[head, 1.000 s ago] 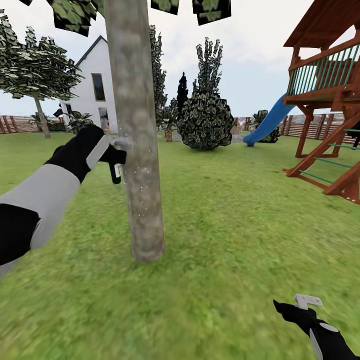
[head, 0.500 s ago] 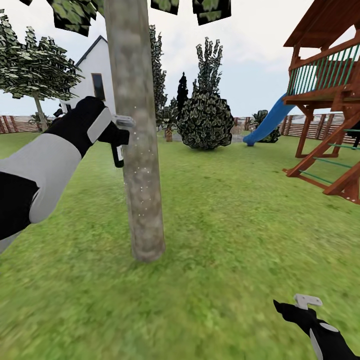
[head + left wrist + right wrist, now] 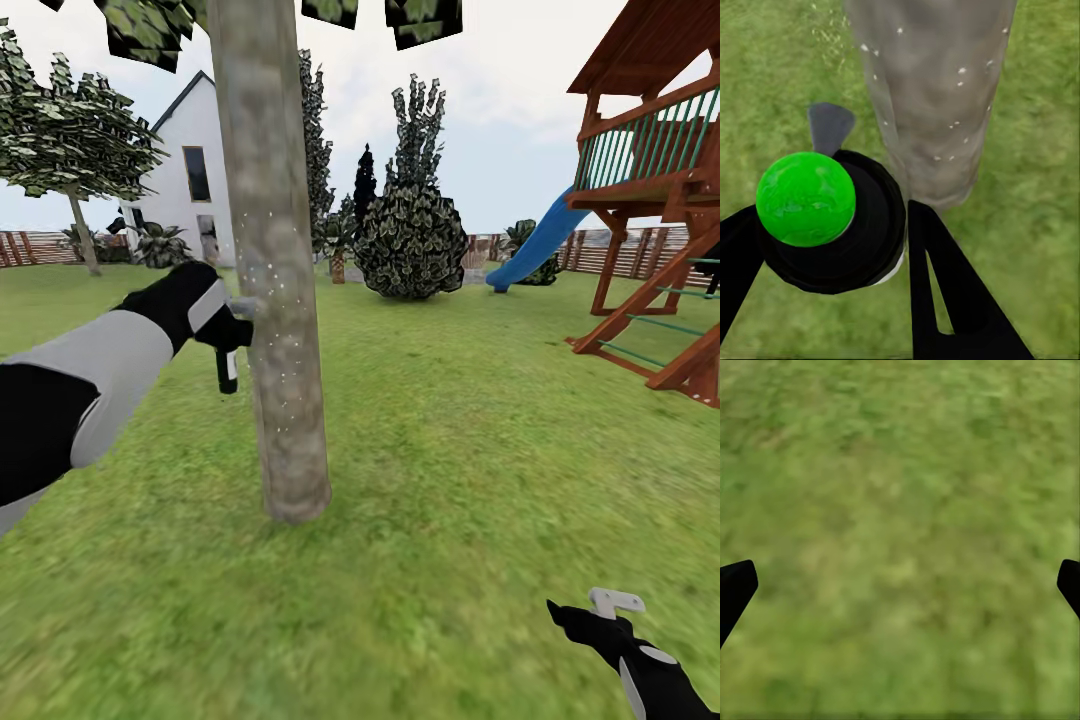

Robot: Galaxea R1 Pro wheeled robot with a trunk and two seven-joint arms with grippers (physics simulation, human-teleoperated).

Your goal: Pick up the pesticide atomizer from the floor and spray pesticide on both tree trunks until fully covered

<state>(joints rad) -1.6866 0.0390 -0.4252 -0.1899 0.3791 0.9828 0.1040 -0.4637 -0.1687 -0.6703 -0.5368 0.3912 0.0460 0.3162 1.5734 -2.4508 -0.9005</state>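
Head view: the left gripper (image 3: 232, 330) is raised beside the near tree trunk (image 3: 275, 300), closed around the pesticide atomizer (image 3: 228, 365), whose black body hangs below the fingers while the gripper's own light grey piece sits right against the bark on the trunk's left side. White specks dot the trunk around and above the nozzle height (they also show scattered over the bark in the left wrist view). Left wrist view: the atomizer (image 3: 832, 217) is seen from its top end, a round black body with a bright green disc on it, pinched between the two black fingers (image 3: 945, 292); its grey nozzle tip points toward the trunk (image 3: 934, 90), which stands just beyond it on the grass (image 3: 1035, 150). The right gripper (image 3: 612, 606) hangs low at the lower right of the head view over the lawn (image 3: 450, 480), well apart from the trunk; in the right wrist view its two dark fingertips (image 3: 736, 585) sit at opposite edges with blurred grass (image 3: 900, 540) between them, jaws spread wide and holding nothing. Background in the head view: a second tree (image 3: 70, 140) with a thinner pale trunk far off at the left, a white house (image 3: 195, 170) behind the near trunk, a dark round bush (image 3: 412, 240), a brown slat fence (image 3: 35, 248), and a wooden play tower (image 3: 665, 180) with a blue slide (image 3: 535, 245) at the right
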